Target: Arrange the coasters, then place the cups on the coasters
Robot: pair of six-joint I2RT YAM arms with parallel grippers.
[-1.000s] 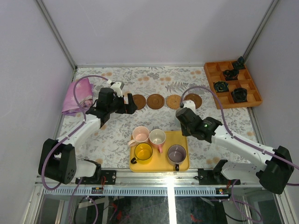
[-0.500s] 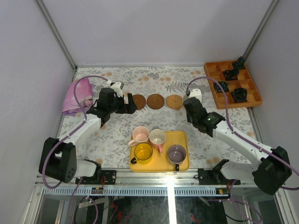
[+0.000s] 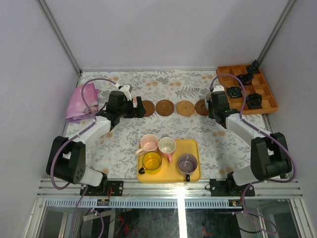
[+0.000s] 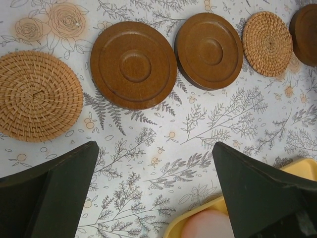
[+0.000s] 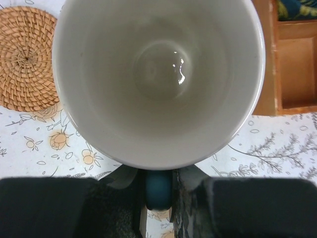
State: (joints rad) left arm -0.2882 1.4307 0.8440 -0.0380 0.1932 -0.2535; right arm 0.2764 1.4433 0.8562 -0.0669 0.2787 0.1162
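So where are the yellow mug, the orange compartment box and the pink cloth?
Yellow mug (image 3: 152, 161): top view, inner bottom.
Orange compartment box (image 3: 269, 103): top view, corner compartment.
Pink cloth (image 3: 75, 106): top view, middle.

The right arm (image 3: 237, 126) is swinging away from the yellow tray (image 3: 193, 146) toward the far right. Its elbow is pulling in from the near right corner, so the whole arm is now standing steeper and closer to the orange box (image 3: 262, 110). The right gripper (image 5: 159, 191), carrying the blue-handled cup (image 5: 158, 79) by its handle, is travelling rightward across the rightmost coaster (image 3: 200, 107). That coaster is coming back into sight on the gripper's left after being covered half a second ago. The left arm (image 3: 101, 126) is shifting only slightly, its wrist creeping a little farther and rightward.
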